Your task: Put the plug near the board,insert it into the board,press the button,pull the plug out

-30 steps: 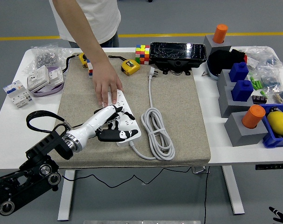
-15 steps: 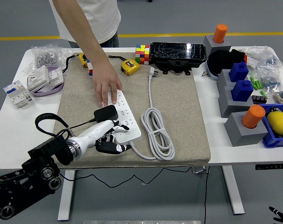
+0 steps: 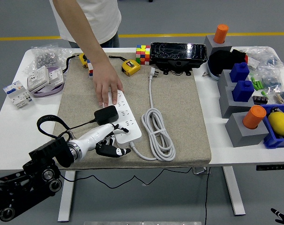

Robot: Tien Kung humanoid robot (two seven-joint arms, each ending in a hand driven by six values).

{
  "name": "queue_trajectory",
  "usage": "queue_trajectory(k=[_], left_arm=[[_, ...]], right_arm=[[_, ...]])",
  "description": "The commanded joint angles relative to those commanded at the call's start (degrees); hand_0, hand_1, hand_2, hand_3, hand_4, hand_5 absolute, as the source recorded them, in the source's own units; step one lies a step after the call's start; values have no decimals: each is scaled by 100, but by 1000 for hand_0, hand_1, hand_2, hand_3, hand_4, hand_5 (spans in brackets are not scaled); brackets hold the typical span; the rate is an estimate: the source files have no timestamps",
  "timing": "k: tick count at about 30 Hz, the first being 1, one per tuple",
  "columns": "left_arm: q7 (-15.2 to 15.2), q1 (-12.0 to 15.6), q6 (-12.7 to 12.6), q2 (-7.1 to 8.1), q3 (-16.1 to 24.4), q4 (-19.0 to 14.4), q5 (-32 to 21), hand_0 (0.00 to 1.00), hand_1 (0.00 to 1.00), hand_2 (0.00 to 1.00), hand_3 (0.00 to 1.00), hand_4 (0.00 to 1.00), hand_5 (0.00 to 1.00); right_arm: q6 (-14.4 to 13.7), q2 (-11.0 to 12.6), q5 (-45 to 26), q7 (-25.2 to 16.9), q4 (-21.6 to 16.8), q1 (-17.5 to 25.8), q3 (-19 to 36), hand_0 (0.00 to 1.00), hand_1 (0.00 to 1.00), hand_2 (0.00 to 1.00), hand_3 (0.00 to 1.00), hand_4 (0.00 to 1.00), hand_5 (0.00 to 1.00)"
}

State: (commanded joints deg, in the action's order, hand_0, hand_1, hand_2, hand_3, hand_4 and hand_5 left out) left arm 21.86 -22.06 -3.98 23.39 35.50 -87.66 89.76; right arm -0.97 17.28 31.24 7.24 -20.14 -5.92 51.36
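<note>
The robot's left hand (image 3: 109, 143), white-shelled with black fingers, has drawn back toward the table's near edge since half a second ago and still partly covers the white rectangular power strip (image 3: 123, 117); its fingers are loosely curled at the strip's near end and grip nothing. The black square plug adapter (image 3: 106, 115) now sits exposed on the strip's left side, its black cable looping away to the left (whether its pins are fully seated cannot be told). A person's hand (image 3: 107, 84) presses flat on the strip's far end, unmoved. The strip's own white cord (image 3: 157, 131) lies coiled to the right on the beige fabric mat (image 3: 179, 122).

At the right edge, a blue plastic bin (image 3: 276, 140) holds a yellow lemon-shaped object (image 3: 280, 123). Grey blocks (image 3: 238, 129) carry orange cylinders (image 3: 253, 116) and blue blocks (image 3: 242, 90). Far left, a clear plastic bag (image 3: 44, 56) holds small grey parts.
</note>
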Motion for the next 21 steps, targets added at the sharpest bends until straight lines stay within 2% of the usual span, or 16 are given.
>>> queue_trajectory(k=[19,21], left_arm=[[117,-16,103,-73,-104,149,15,75,57,126,788,817,427],[68,-19,78,-75,-85,152,35,76,57,127,753,815,428]], right_arm=[[-6,-36,21,-1,-3,41,98,580,672,685,617,979,521],[-5,-40,22,-1,-1,41,107,580,672,685,618,979,521]])
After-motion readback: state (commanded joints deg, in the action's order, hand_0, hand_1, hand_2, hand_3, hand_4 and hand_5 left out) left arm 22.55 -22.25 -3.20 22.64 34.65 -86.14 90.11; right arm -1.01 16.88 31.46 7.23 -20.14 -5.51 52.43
